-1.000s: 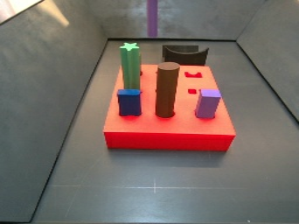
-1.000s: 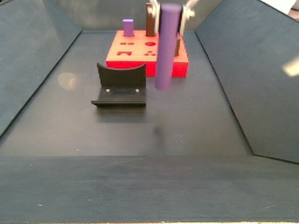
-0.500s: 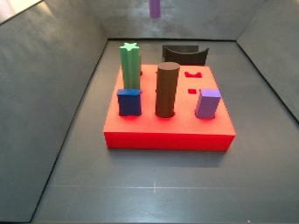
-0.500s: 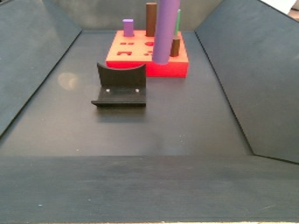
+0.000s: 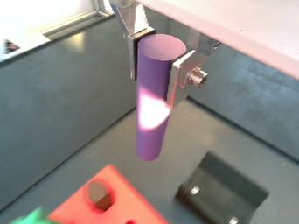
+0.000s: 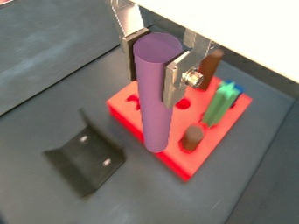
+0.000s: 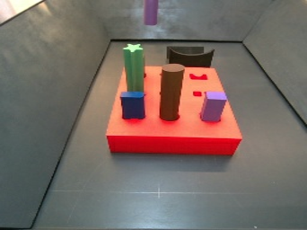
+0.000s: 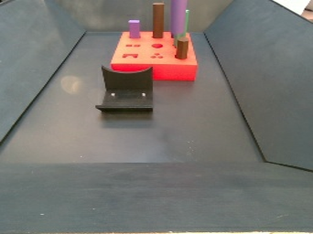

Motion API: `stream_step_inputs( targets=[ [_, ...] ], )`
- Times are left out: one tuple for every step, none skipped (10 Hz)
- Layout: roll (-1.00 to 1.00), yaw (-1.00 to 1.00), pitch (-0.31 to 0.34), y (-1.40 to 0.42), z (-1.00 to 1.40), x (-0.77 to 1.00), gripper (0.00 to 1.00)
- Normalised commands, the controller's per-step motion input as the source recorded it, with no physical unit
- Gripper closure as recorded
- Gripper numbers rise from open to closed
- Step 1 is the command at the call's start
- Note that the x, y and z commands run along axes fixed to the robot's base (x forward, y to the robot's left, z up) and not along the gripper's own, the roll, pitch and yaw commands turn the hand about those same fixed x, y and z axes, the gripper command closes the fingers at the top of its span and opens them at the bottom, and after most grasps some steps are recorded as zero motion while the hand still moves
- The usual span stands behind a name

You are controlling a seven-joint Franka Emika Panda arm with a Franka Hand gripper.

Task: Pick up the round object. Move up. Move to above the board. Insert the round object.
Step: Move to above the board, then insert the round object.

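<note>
My gripper [image 5: 160, 66] is shut on the upper end of the round object [image 5: 152, 114], a slim purple cylinder that hangs upright, high in the air. In the other wrist view the gripper [image 6: 156, 66] holds the round object [image 6: 155, 109] with its lower end showing over the near part of the red board [image 6: 126, 101]. In both side views only the lower part of the round object [image 7: 150, 11] [image 8: 178, 16] shows at the upper edge, and the gripper is out of frame. The board [image 7: 174, 137] [image 8: 145, 62] lies on the floor with shaped holes in its top.
On the board stand a green star peg [image 7: 135, 65], a thick brown cylinder [image 7: 173, 92], a blue block [image 7: 133, 105] and a lilac block [image 7: 214, 106]. The dark fixture [image 8: 126, 89] [image 6: 84, 157] stands on the floor beside the board. Sloping grey walls close in the floor.
The gripper has carried the round object upward and toward the board; in both side views more of it has left the upper edge. Nothing on the board moved.
</note>
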Motion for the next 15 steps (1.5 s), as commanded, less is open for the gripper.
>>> stream_step_inputs(
  targets=[
    [-0.01, 0.03, 0.109, -1.00, 0.22, -0.01, 1.00],
    [-0.02, 0.02, 0.073, -1.00, 0.22, 0.00, 1.00],
    [-0.01, 0.01, 0.062, -1.00, 0.23, 0.00, 1.00],
    [0.01, 0.01, 0.055, -1.00, 0.23, 0.00, 1.00],
    [0.00, 0.01, 0.058, -1.00, 0.24, 0.01, 1.00],
    [0.01, 0.01, 0.072, -1.00, 0.24, 0.02, 1.00],
    [0.01, 0.00, 0.084, -1.00, 0.24, 0.03, 1.00],
    [0.00, 0.01, 0.107, -0.96, 0.24, 0.07, 1.00],
    [0.02, 0.01, 0.131, -0.63, 0.16, 0.07, 1.00],
    [0.02, 0.01, 0.137, -0.36, 0.10, 0.08, 1.00],
    [0.02, 0.01, 0.116, -0.17, 0.05, 0.07, 1.00],
    [0.00, 0.00, -0.010, 0.00, 0.00, 0.00, 1.00],
    [-0.01, 0.00, -0.004, 0.00, -0.03, 0.00, 1.00],
    [0.00, 0.00, -0.006, 0.00, 0.00, -0.02, 1.00],
    [0.27, 0.05, 0.106, 0.00, 0.62, 0.57, 1.00]
  ],
)
